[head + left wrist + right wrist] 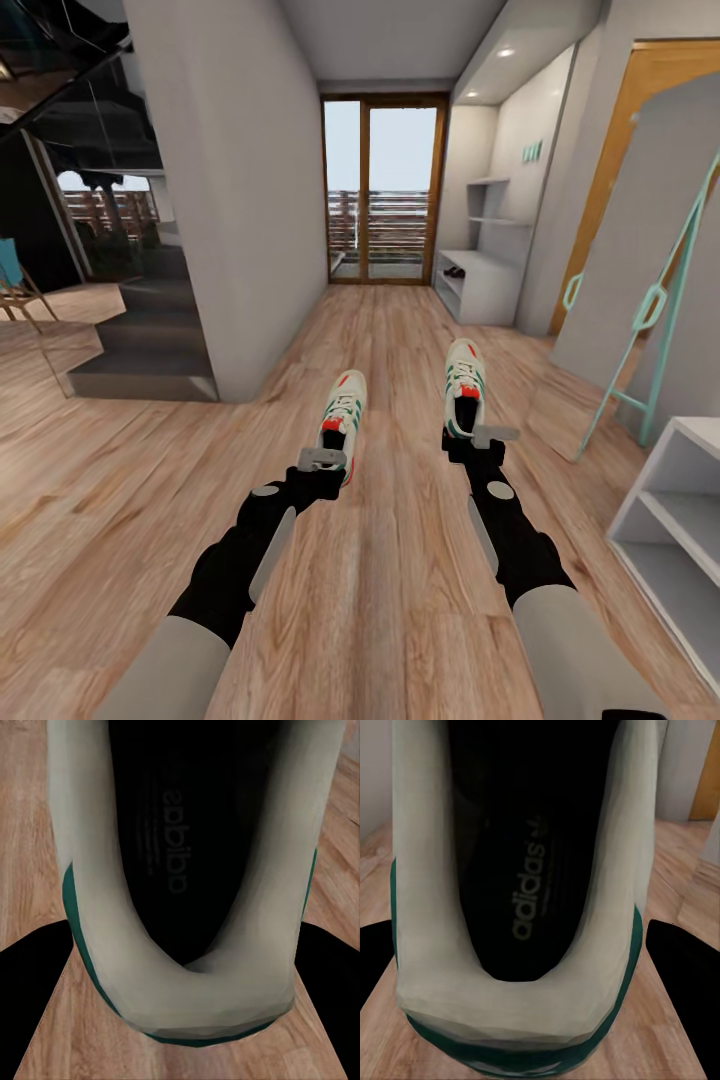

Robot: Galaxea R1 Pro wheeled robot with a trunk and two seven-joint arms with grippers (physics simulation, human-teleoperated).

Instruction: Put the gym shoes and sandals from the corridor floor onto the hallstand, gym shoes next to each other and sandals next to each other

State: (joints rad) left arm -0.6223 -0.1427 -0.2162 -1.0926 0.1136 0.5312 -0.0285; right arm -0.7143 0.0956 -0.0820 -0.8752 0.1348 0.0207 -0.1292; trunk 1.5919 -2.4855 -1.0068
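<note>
Two gym shoes ride at the ends of the robot's outstretched arms, held above the corridor floor (pixel 400 330) and pointing down the hall. Left gripper (pixel 322 461) has its jaws pinching the heel of the left gym shoe (pixel 342 410); right gripper (pixel 482 438) has its jaws pinching the heel of the right gym shoe (pixel 464 386). Each wrist view looks into a dark insole framed by a cream collar, with black fingers (pixel 34 997) flanking the heel. Far down the corridor on the right, beside the glass doors (pixel 384 190), stands the pale hallstand (pixel 480 270); something dark and small, too distant to identify, rests on its bench. A white shelf unit (pixel 668 520) sits near the right arm.
</note>
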